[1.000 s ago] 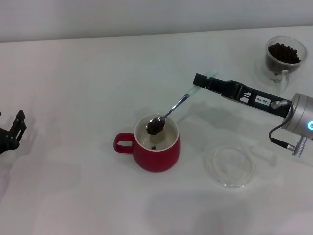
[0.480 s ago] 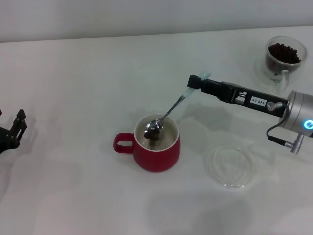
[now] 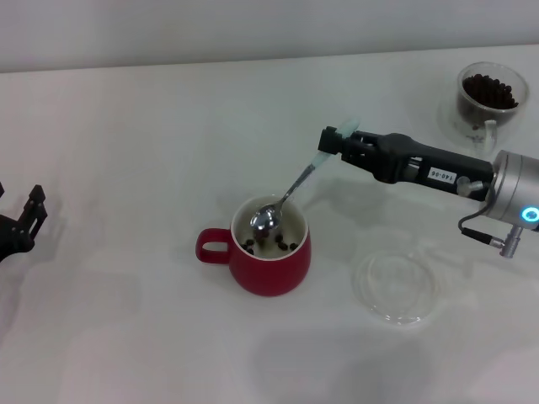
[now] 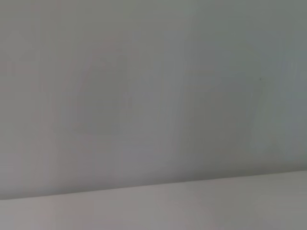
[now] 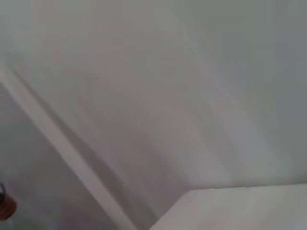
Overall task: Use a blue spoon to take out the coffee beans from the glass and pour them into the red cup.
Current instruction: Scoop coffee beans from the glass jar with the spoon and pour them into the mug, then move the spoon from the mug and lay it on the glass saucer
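1. Inside, the red cup (image 3: 270,252) at the worktop's (image 3: 152,151) centre holds a few loose coffee beans (image 3: 288,246); the blue spoon's (image 3: 290,193) bowl hangs over them.
2. At 2 o'clock, the glass (image 3: 488,99) holds a dark heap.
3. At 4 o'clock lies a clear dish (image 3: 395,285).
4. Right gripper (image 3: 333,140) jaws pinch the spoon handle.
5. Left gripper (image 3: 21,225) sits at 9 o'clock; its jaws are part open.
6. Both wrist views show only blank surface, save a small brown object at the right one's lower left edge.
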Motion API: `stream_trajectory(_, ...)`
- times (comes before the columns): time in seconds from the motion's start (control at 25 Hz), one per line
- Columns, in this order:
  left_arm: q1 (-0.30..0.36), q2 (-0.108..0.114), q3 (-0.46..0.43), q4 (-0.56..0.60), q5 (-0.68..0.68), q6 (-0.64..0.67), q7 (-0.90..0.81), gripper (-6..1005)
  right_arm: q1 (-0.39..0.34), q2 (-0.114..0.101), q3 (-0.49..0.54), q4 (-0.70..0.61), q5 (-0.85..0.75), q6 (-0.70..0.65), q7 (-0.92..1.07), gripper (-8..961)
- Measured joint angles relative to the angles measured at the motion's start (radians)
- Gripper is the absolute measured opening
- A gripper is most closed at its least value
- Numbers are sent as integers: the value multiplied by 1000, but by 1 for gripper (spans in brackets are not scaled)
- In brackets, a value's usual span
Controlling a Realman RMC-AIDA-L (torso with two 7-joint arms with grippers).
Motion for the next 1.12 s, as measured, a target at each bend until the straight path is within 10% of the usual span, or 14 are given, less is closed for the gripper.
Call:
stream_trajectory(0.64, -19, 2, -4, 4, -6, 23, 0, 590, -3, -4, -7, -3, 66, 56, 15, 184)
stream_trajectory(1.12, -20, 1, -5, 9, -6, 25, 0, 591, -107, -57, -7, -89, 73, 98, 155, 185)
